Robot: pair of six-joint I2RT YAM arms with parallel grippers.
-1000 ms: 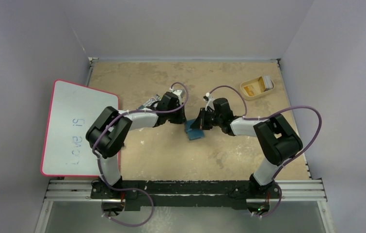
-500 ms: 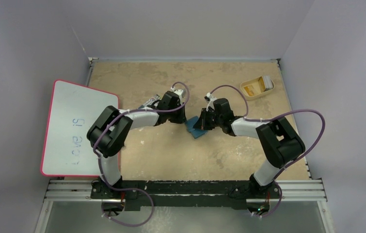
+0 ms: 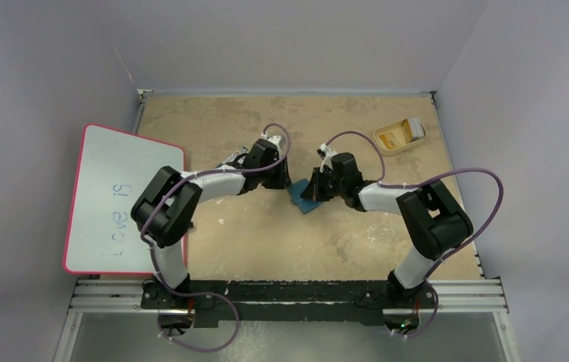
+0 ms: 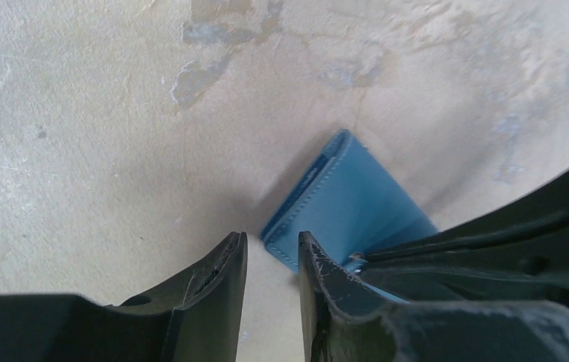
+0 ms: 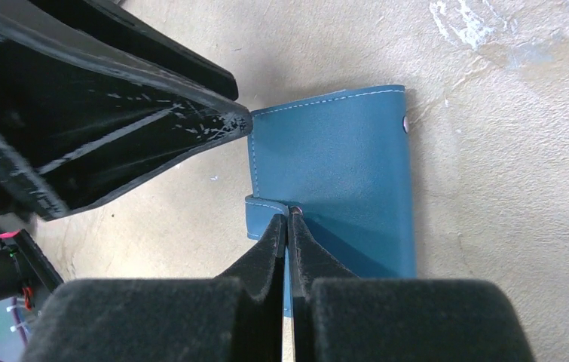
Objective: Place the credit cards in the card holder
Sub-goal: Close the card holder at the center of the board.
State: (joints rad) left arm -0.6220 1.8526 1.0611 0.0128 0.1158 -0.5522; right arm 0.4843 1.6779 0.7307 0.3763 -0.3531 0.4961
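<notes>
Card holder (image 3: 304,200) lies mid-frame on the desk (image 3: 266,241), between our 2 hands. Right hand (image 5: 287,219) is shut tight at its edge; left hand (image 4: 272,240) is slightly open and empty. We fear a sideways nudge sliding it, or fingertips colliding.

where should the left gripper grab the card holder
Probably the stitched corner edge of the card holder just ahead of the left gripper, approached low from the left: it sticks out free, while the right gripper pinches the strap side.
</notes>
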